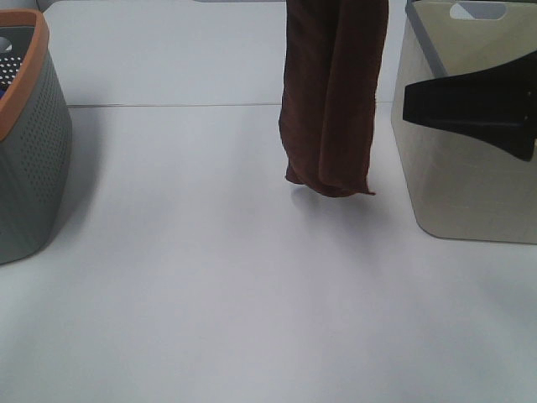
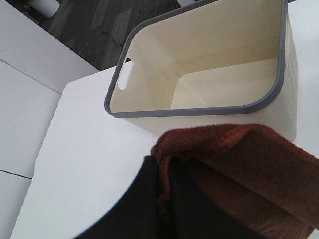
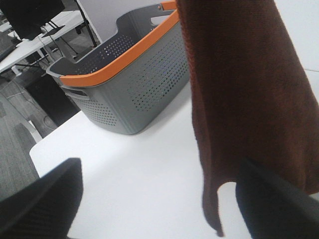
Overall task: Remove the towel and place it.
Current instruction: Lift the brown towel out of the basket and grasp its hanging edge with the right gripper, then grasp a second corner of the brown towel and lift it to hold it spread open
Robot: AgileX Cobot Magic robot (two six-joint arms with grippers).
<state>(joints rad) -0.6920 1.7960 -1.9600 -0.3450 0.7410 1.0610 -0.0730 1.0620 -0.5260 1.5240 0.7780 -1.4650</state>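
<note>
Grey orange-rimmed basket [image 1: 29,151] sits far left. The towel [image 1: 331,101] hangs mid-scene, its top edge pinched in the fully closed left gripper [image 2: 165,199]. At right is the beige bin [image 1: 470,193], empty inside. The right gripper [image 3: 159,167] gapes wide beside the towel's lower hem and holds nothing. Best guess for doing this well: lift the hem over the bin rim, centre it, then let go.

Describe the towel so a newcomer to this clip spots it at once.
On the white table, look between the orange-rimmed grey basket on the left and the beige bin on the right. The towel hangs there in folds from above the frame, the only soft, dark reddish-brown thing between two rigid containers.
</note>
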